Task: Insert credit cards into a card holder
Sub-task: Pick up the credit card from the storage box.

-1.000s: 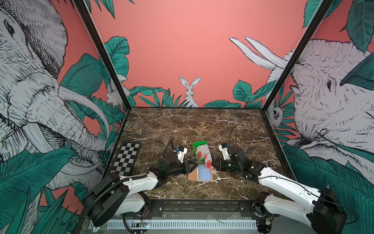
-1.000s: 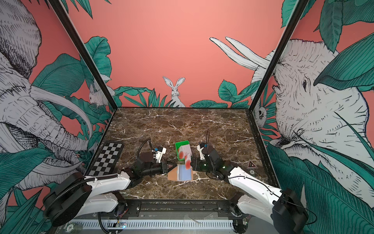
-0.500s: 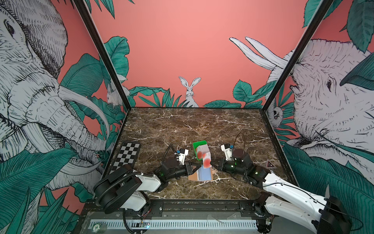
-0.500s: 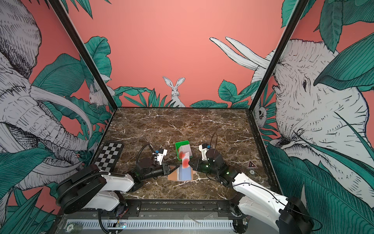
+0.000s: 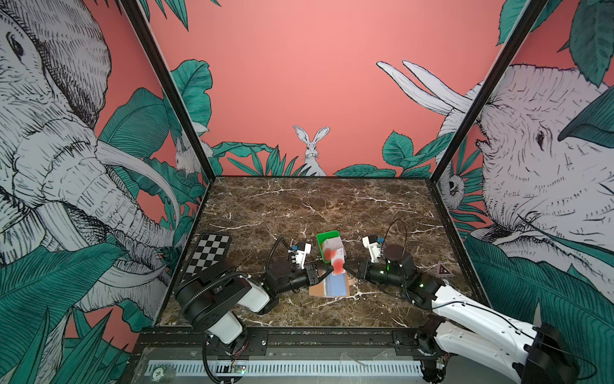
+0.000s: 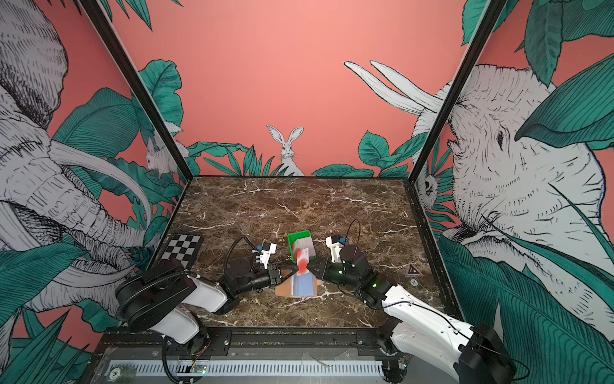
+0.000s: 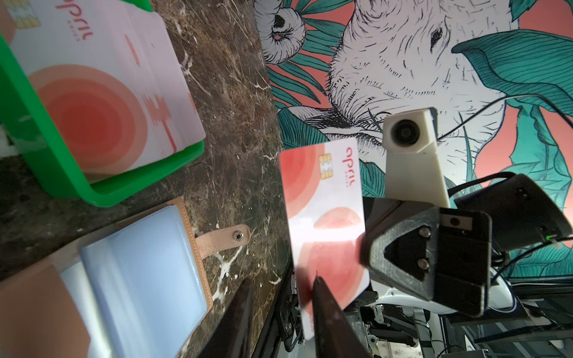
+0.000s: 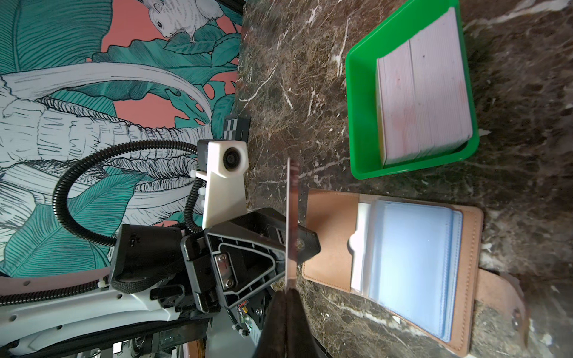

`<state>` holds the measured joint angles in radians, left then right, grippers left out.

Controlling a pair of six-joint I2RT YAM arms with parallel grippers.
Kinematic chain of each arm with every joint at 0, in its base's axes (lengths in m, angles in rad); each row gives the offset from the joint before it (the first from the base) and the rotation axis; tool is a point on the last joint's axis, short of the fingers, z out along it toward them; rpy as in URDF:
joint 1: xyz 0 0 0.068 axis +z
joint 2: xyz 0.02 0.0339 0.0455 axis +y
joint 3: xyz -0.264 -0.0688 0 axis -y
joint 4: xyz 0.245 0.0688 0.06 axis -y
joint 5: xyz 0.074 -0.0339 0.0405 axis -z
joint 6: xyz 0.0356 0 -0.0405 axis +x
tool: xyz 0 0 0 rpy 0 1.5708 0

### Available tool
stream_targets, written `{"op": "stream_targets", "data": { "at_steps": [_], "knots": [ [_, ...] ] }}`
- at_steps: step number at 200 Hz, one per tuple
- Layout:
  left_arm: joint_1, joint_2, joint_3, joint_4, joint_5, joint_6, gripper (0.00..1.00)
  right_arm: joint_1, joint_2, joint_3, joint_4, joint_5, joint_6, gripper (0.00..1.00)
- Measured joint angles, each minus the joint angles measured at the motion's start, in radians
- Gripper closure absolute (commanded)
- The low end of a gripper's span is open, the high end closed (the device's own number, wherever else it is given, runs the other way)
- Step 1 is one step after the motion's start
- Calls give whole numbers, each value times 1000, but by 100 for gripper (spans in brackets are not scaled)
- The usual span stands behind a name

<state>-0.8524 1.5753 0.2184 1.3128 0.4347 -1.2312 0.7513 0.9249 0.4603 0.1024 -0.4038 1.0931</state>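
Currently the right gripper (image 8: 288, 293) clamps one credit card (image 7: 325, 217), held off the table near the green tray (image 8: 356, 124) and the open card holder (image 8: 331, 235). The card's long axis lies in line with the left gripper (image 7: 282, 279), chip end pointing away from it. The face is white with red-orange circles and a gold chip. The left gripper's jaws stand apart beside the card.

You are looking into a robot test cell of a lab. Printed walls (image 5: 531, 166) with elephants, leaves and a rabbit meet at black frame posts (image 5: 172, 93) around a marble-pattern table (image 5: 299, 206). On the table lie a checkerboard calibration board (image 5: 211, 254) and a small warning triangle sticker (image 5: 444, 269). A white left arm (image 5: 232, 292) and a white right arm (image 5: 471, 312) stand on a black rail (image 5: 332, 335) at the front, each with a small camera (image 8: 231, 158) near its wrist.
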Motion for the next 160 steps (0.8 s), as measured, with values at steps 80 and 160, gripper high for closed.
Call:
{"op": "stream_targets", "data": {
  "at_steps": [80, 160],
  "knots": [
    [0, 3, 25, 40, 8, -21, 80, 1, 19, -21, 8, -23, 3, 100],
    [0, 12, 25, 37, 15, -34, 98, 2, 40, -9, -93, 4, -39, 100]
  ]
}}
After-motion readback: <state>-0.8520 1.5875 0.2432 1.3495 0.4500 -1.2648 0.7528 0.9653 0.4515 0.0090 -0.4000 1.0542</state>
